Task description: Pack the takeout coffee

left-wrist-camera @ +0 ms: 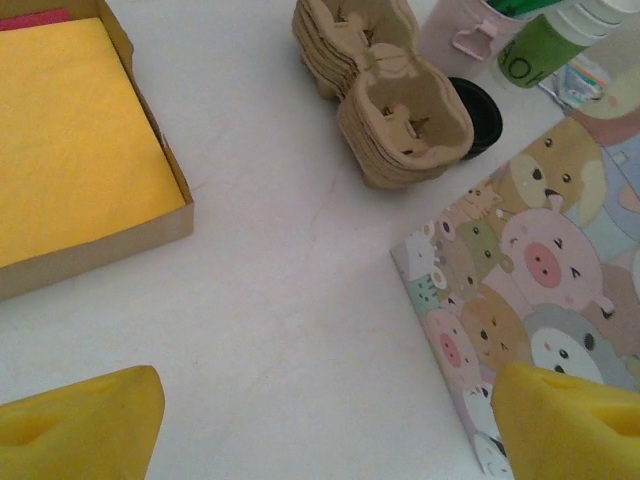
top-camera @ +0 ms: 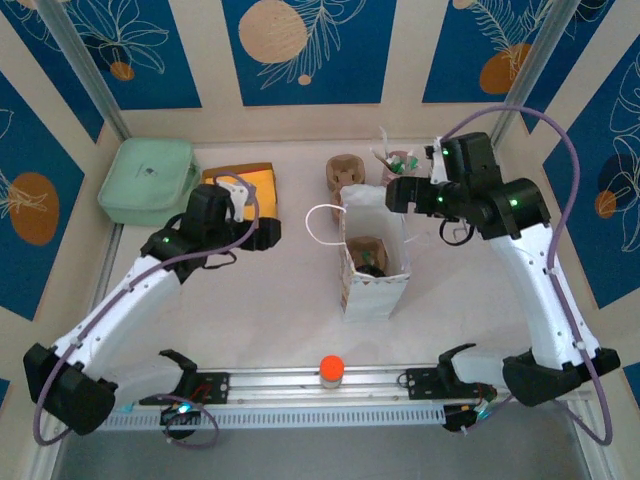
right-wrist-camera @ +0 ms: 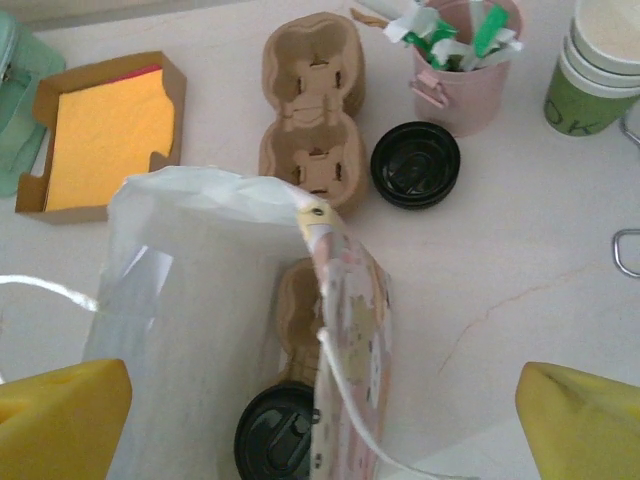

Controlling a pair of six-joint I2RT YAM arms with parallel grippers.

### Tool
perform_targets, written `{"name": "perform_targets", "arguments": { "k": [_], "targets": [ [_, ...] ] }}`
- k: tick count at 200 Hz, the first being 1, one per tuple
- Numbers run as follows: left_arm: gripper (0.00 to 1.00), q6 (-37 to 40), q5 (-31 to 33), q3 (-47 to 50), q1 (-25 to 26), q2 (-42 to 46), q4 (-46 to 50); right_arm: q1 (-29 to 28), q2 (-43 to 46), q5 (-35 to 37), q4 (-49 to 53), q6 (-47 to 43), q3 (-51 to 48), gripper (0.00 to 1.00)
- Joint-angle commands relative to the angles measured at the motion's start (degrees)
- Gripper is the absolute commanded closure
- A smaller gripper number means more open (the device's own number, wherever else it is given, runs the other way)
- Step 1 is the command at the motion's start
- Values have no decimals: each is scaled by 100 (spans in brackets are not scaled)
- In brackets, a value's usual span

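The right gripper (right-wrist-camera: 320,415) is wide open and empty, and the coffee cup (right-wrist-camera: 272,438) sits in the bag (right-wrist-camera: 200,260) between its jaws. The left gripper (left-wrist-camera: 320,420) is wide open and empty too, with the bag at its right jaw.

The white table (top-camera: 285,305) carries a mint pouch (top-camera: 148,180) at its far left, with a cardboard box of yellow napkins (top-camera: 245,188) beside it. A paper bag (top-camera: 375,285) stands mid-table. Behind the bag are stacked cup carriers (right-wrist-camera: 312,110), a loose black lid (right-wrist-camera: 415,164), a pink cup of sticks (right-wrist-camera: 465,75) and stacked green cups (right-wrist-camera: 598,80).

Overhead, two close wrist views, shared bag (top-camera: 372,288)
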State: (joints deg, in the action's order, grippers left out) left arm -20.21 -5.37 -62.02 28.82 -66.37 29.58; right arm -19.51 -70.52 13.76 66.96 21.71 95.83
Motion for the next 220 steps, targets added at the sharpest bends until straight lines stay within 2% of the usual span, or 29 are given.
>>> {"name": "perform_targets", "arguments": {
  "k": [1, 21, 49, 66, 85, 113, 132, 160, 220],
  "targets": [
    [16, 109, 149, -334, -99, -264, -54, 254, 305, -421, -278, 170, -313, 1],
    [17, 87, 90, -497, -207, -545, -143, 423, 511, -383, -350, 212, -645, 1],
    [17, 88, 88, -783, -348, -986, -185, 506, 715, 42, -335, 583, -1087, 1],
    [17, 112, 127, -957, -416, -1249, -211, 502, 901, 90, -544, 333, -1483, 1],
    [17, 131, 210, -1142, -498, -1508, -246, 512, 1132, 562, -646, 605, -1882, 1],
    [18, 169, 314, -1354, -595, -1825, -301, 617, 1254, 431, -462, 586, -2166, 1],
    [18, 197, 352, -1482, -686, -2069, -304, 777, 1411, -134, -451, 528, -2342, 1],
    [19, 247, 377, -1743, -782, -2513, -270, 945, 1975, -575, -893, 470, -2858, 1],
    [23, 430, 535, -2649, -956, -3585, 32, 1196, 2197, -713, -834, 472, -3156, 1]
  ]
}}
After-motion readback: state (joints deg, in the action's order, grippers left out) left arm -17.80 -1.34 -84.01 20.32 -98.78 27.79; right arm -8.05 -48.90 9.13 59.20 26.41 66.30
